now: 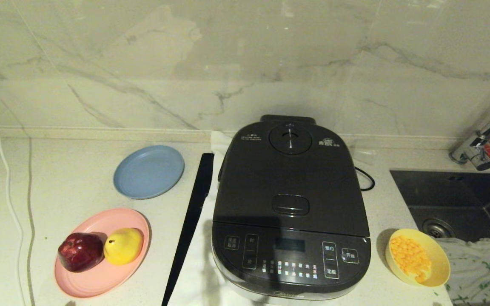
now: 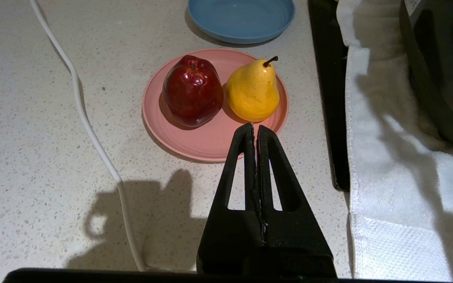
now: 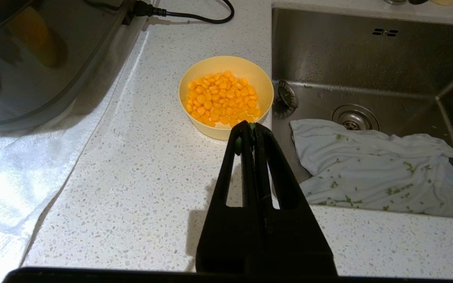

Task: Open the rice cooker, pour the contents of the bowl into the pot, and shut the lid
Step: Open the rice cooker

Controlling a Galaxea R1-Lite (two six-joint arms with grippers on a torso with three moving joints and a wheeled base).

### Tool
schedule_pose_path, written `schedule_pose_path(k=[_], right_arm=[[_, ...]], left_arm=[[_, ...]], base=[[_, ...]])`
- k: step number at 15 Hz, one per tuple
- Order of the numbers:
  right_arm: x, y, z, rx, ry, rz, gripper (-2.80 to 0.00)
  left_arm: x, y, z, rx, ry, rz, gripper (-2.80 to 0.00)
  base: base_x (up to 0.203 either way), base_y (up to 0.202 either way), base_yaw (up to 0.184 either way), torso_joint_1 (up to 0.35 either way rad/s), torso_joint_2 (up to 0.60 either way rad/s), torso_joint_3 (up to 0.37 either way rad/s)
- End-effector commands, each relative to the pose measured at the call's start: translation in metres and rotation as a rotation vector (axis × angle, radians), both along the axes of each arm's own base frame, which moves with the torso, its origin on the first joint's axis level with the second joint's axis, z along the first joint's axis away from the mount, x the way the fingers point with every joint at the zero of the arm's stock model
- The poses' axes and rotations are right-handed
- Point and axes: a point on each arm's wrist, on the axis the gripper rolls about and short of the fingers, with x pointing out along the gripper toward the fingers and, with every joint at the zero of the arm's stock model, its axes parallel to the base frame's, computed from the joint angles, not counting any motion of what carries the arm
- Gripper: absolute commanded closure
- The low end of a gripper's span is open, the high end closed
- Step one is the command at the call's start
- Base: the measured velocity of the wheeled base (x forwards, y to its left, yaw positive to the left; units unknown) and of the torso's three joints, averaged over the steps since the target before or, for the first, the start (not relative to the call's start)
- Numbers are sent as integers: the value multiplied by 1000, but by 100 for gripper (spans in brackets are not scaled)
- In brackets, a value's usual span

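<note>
The dark rice cooker [image 1: 289, 212] stands at the middle of the counter on a white towel. Its lid [image 1: 292, 178] is down, with the steam vent [image 1: 290, 139] at the back and the oval release button [image 1: 290, 204] nearer the front panel. The pot is hidden under the lid. The pale yellow bowl [image 1: 440, 255] sits right of the cooker with orange-yellow kernels [image 1: 410, 253] in it. My right gripper [image 3: 250, 125] hovers shut just short of the bowl [image 3: 210, 131], a green speck stuck at its tips. My left gripper [image 2: 255, 126] is shut above the counter beside the pink plate. Neither gripper shows in the head view.
Left of the cooker lie a black strip [image 1: 189, 225], a blue plate [image 1: 148, 171] and a pink plate [image 1: 100, 280] with a red apple [image 1: 80, 251] and a yellow pear [image 1: 123, 245]. A white cable [image 1: 2, 161] runs at far left. The sink [image 1: 453, 199] holds a cloth [image 1: 479, 263].
</note>
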Motion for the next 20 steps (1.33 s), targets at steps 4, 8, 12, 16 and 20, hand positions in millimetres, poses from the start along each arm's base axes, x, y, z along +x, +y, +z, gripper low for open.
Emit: schedule_pose_path(k=[4,8,12,16,20], right_arm=[[0,0,0,0,-2,2,0],[0,0,0,0,-2,1,0],[0,0,0,0,-1,2,0],[0,0,0,0,-2,2,0],[0,0,0,0,-2,0,0]], left_arm=[[0,0,0,1,5,1,0],[-2,0,15,15,-15,3,0],[8,-1,91,1,-30,-27,0],[69,-3,178,-85,46,-129,0],[160,-23,245,-184,109,-353,0]], base=[[0,0,0,0,0,0],[0,0,0,0,0,0],[0,0,0,0,0,0],[0,0,0,0,0,0],[0,0,0,0,0,0]])
